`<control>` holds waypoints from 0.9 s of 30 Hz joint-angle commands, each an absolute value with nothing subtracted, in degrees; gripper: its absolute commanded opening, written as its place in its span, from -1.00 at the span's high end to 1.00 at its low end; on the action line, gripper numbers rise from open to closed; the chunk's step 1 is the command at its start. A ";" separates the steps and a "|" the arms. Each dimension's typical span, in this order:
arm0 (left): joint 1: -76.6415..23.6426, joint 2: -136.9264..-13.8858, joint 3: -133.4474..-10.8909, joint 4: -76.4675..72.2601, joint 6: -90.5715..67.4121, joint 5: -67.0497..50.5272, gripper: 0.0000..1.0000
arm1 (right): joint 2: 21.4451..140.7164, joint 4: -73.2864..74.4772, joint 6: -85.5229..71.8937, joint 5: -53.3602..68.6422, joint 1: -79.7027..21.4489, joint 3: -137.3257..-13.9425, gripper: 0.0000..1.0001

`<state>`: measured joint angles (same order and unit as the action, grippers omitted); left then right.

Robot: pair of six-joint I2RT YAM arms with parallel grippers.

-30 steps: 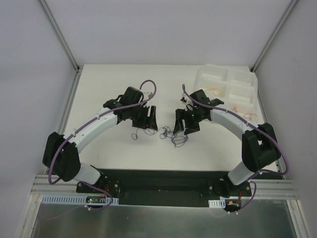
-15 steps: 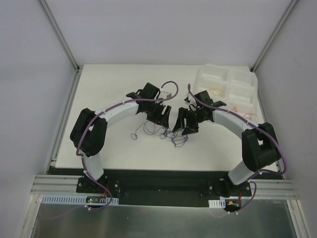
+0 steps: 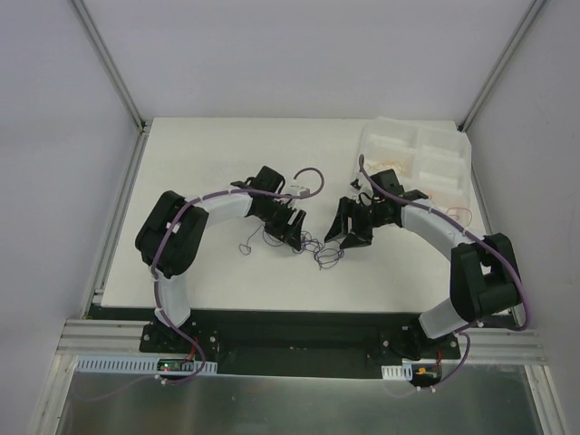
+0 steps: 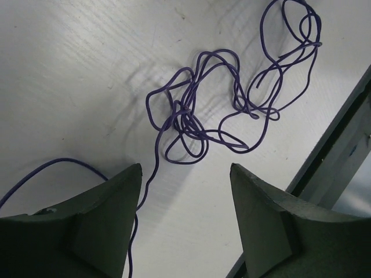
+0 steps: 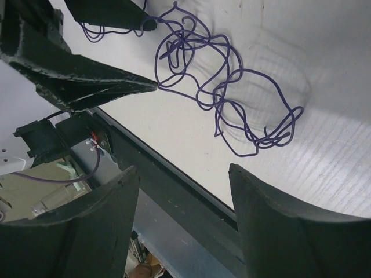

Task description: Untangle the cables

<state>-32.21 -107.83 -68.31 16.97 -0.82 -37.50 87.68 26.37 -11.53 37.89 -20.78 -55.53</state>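
Observation:
The cables (image 3: pixel 319 250) are thin purple wires lying in a loose tangle on the white table, between the two grippers. A single dark strand (image 3: pixel 246 245) trails off to the left. In the left wrist view the cables (image 4: pixel 188 119) bunch into a small knot just ahead of my left gripper (image 4: pixel 185 168), which is open with nothing between its fingers; one strand runs beside its left finger. In the right wrist view the cables (image 5: pixel 223 87) spread in loops beyond my right gripper (image 5: pixel 184 169), open and empty. From above, the left gripper (image 3: pixel 292 228) and right gripper (image 3: pixel 349 228) flank the tangle.
A white compartmented tray (image 3: pixel 379 136) sits at the back right and holds thin orange wires (image 3: pixel 394 164). Another orange wire (image 3: pixel 460 214) lies just outside it. The table's dark front rail (image 5: pixel 174 185) runs close in front of the tangle.
The left arm has folded at the elbow and carried its gripper right, up to the tangle. The right gripper has stayed almost in place. The right gripper's jaws have narrowed a little.

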 commanded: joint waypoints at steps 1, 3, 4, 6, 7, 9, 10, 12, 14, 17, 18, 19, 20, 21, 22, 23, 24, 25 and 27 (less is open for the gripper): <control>-32.43 -109.51 -67.68 13.36 2.46 -38.50 -0.22 | 84.91 26.19 -11.95 39.11 -20.92 -54.32 -0.31; -32.52 -109.77 -67.33 13.27 1.94 -37.45 -0.10 | 84.64 25.93 -12.30 38.15 -20.83 -53.70 -0.31; -32.61 -109.69 -66.98 13.18 1.59 -36.57 -0.04 | 84.46 25.58 -12.74 37.54 -20.92 -53.35 -0.31; -32.87 -109.08 -65.75 12.66 1.23 -34.11 0.12 | 84.55 23.65 -14.58 36.65 -21.09 -52.48 -0.31; -32.87 -108.81 -65.39 12.48 0.88 -33.84 0.23 | 84.99 22.77 -16.16 36.13 -21.35 -52.21 -0.32; -32.87 -108.28 -65.22 12.74 0.27 -33.84 0.57 | 85.86 22.67 -19.32 32.80 -22.06 -52.12 -0.36; -32.87 -107.85 -65.13 12.74 0.18 -34.01 0.75 | 86.57 22.50 -20.47 31.57 -22.67 -52.21 -0.37; -32.96 -106.35 -64.51 12.74 -1.65 -34.10 0.85 | 87.97 22.24 -21.53 29.37 -24.25 -52.64 -0.42; -33.22 -104.60 -64.16 12.57 -3.07 -34.36 0.96 | 88.77 22.33 -22.06 25.33 -25.83 -53.08 -0.47; -33.92 -102.31 -63.81 12.48 -4.48 -35.07 1.00 | 90.43 23.98 -23.20 19.18 -28.03 -54.14 -0.48; -34.19 -101.61 -63.72 12.48 -5.09 -35.33 1.00 | 91.31 25.04 -23.29 17.25 -28.82 -54.75 -0.46; -34.36 -100.91 -63.63 12.39 -5.62 -35.68 1.00 | 92.19 26.27 -23.47 14.70 -29.61 -55.28 -0.43; -34.45 -100.03 -63.72 12.39 -6.41 -36.12 1.00 | 92.89 26.71 -23.99 12.76 -29.97 -55.37 -0.38; -34.63 -99.32 -63.55 12.39 -7.55 -36.73 1.00 | 94.03 26.46 -24.86 12.14 -30.23 -55.28 -0.29; -34.72 -98.45 -63.37 12.22 -8.25 -37.00 1.00 | 94.74 26.63 -25.57 11.17 -30.41 -55.37 -0.13; -34.80 -97.31 -63.02 11.96 -9.22 -37.18 1.00 | 95.70 27.33 -26.36 9.77 -30.50 -55.72 0.11; -34.89 -95.64 -62.50 11.69 -10.10 -36.74 1.00 | 96.23 27.86 -26.72 8.10 -30.50 -55.90 0.22; -34.89 -93.45 -61.79 11.08 -11.06 -36.13 1.00 | 96.59 27.86 -26.89 6.87 -30.41 -55.99 0.29; -34.89 -88.80 -60.39 10.64 -12.21 -34.11 1.00 | 96.77 28.38 -26.72 3.18 -30.41 -55.64 0.44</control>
